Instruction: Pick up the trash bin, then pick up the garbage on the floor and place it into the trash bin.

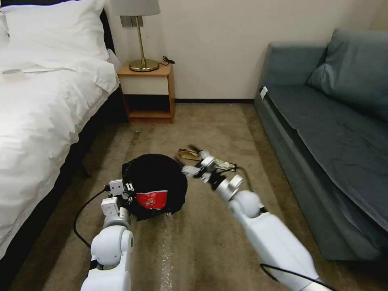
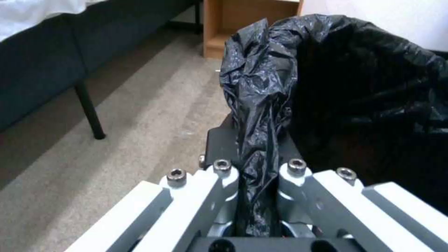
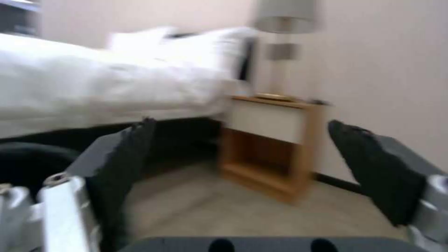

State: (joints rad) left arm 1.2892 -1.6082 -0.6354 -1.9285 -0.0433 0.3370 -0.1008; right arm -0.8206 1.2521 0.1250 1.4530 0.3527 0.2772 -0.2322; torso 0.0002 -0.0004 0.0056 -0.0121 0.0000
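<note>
Pinching the trash bin rim, left gripper; right gripper spread.

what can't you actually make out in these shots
- Head view: the trash bin's white body is covered by its black liner; what lies under the red wrapper inside is hidden.
- Head view: the right gripper overlaps the litter on the carpet, so what the pieces are is unclear.
- Left wrist view: the left gripper's fingertips are buried in bunched liner.
</note>
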